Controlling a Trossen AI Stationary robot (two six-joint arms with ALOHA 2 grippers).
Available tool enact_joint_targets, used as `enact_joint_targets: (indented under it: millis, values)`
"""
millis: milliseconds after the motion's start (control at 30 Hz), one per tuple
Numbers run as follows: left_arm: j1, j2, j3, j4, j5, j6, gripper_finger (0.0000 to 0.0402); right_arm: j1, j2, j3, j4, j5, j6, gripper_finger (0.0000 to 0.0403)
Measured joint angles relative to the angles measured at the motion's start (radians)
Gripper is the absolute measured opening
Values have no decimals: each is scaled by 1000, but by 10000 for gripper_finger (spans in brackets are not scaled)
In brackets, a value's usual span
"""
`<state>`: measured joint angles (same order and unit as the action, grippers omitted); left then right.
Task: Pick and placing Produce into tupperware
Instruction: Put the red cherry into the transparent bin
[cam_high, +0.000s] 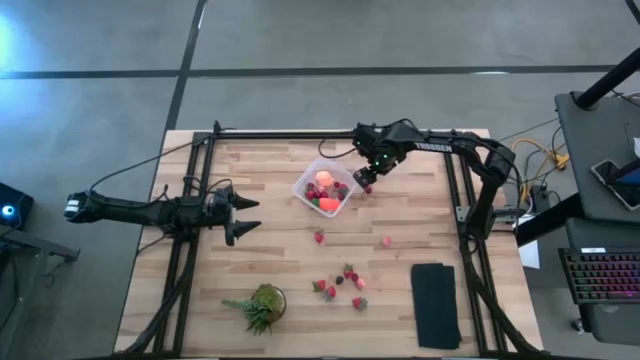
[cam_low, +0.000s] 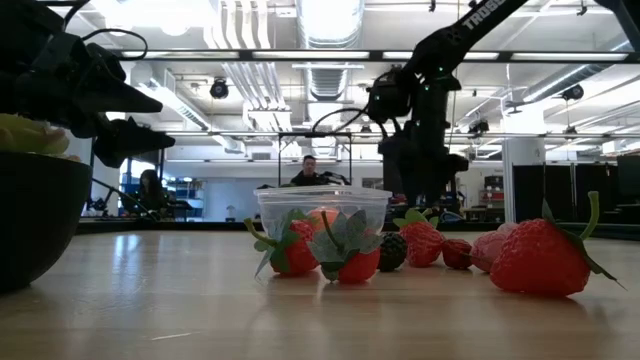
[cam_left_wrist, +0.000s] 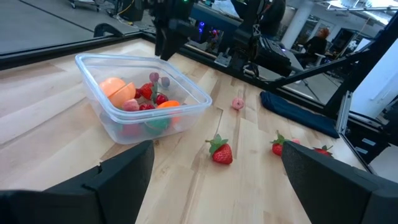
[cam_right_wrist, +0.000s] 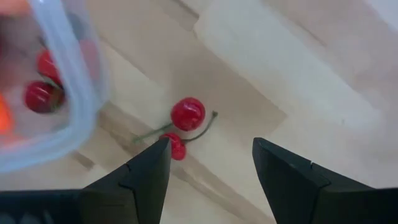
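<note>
1. Right wrist view alone: a cherry pair (cam_right_wrist: 183, 124) on the worktop (cam_right_wrist: 261, 74) just beside the tupperware (cam_right_wrist: 68, 93), right end effector (cam_right_wrist: 210, 163) part-open above it, holding nothing.
2. High view: tupperware holds fruit; strawberries (cam_high: 340, 285) scattered well apart from it; left end effector (cam_high: 245, 215) wide, empty.
3. Low view: a person (cam_low: 308, 172) sits beyond the tupperware.

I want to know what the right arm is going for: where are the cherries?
The cherries lie on the table just outside the tub, on its right side in the high view, directly under the right gripper, jaws open.
</note>
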<state>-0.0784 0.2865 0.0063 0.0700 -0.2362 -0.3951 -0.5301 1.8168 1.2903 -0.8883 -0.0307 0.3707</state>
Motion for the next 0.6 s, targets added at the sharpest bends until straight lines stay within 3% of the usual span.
enact_joint_targets:
  millis: [600]
  values:
    - [0,1,0,0,0,0,338,6,91,-3,49,-74,21,219]
